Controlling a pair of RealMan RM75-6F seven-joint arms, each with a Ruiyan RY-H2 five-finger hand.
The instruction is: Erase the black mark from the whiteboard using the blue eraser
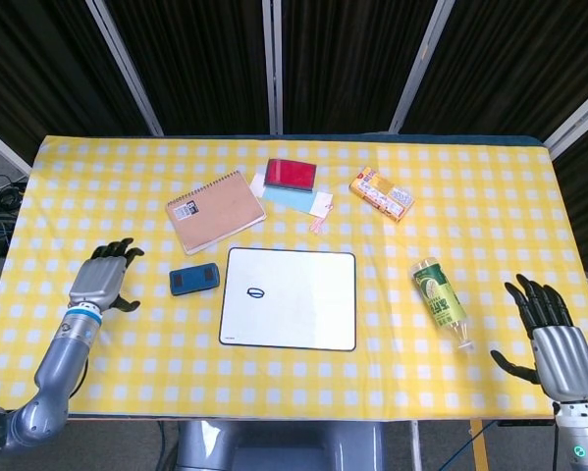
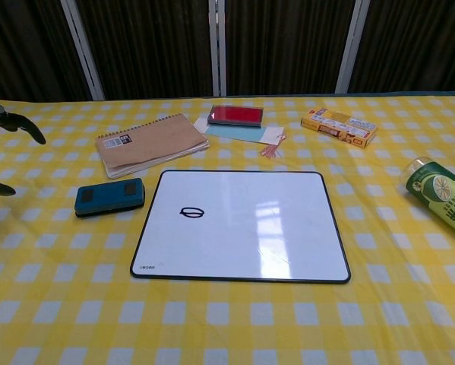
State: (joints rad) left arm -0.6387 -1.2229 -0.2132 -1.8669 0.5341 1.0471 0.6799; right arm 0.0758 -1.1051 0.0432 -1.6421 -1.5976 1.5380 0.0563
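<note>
Whiteboard (image 1: 290, 298) sits in the middle of the table (image 1: 107, 363), toward the near edge, with the mark (image 1: 257, 291) on its left half. Just off the board's left edge lies the eraser (image 1: 195, 280), apart from it, and further left again hovers the left hand (image 1: 104, 277), fingers spread, near the eraser but not touching. Behind the eraser and the board's left corner rests the notebook (image 1: 216, 210). Behind the board's middle, a flat case (image 1: 292, 174) lies on a sheet of paper (image 1: 292, 195). To the right of those sits a small box (image 1: 382, 193). Right of the board a bottle (image 1: 440, 297) lies on its side, and the right hand (image 1: 552, 337) is out at the near right corner, well apart from it.
</note>
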